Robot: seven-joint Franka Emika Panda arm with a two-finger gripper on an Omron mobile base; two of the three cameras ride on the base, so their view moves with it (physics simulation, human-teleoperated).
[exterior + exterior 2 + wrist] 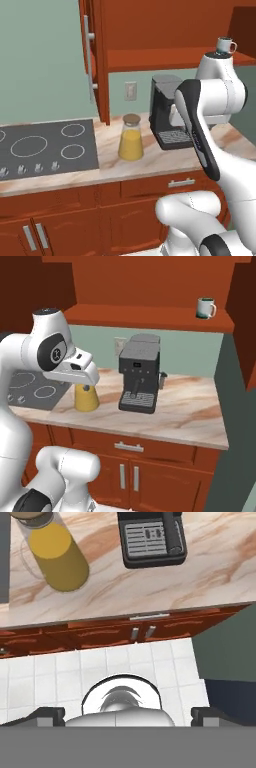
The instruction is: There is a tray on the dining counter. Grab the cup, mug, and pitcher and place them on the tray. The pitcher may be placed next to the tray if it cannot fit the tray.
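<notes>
The pitcher [131, 139], clear glass with a brown lid and orange-yellow liquid, stands upright on the marbled counter between the stovetop and the coffee machine. In the right base view the pitcher [86, 399] is half hidden behind my hand. The hand view looks down on the pitcher [55, 554] at upper left. The white-and-teal mug [226, 46] sits high on the cabinet shelf at the right, also the mug [205, 307]. My gripper [128, 716] is open and holds nothing, hanging above the counter's front edge, apart from the pitcher. The tray, the cup and the dining counter are out of view.
A black coffee machine [167, 112] stands right of the pitcher. The stovetop [45, 147] lies to the left. An open cabinet door [92, 55] hangs above the pitcher. Drawers and cabinet fronts [130, 448] run below the counter [190, 416], with white floor tiles [165, 662] beneath.
</notes>
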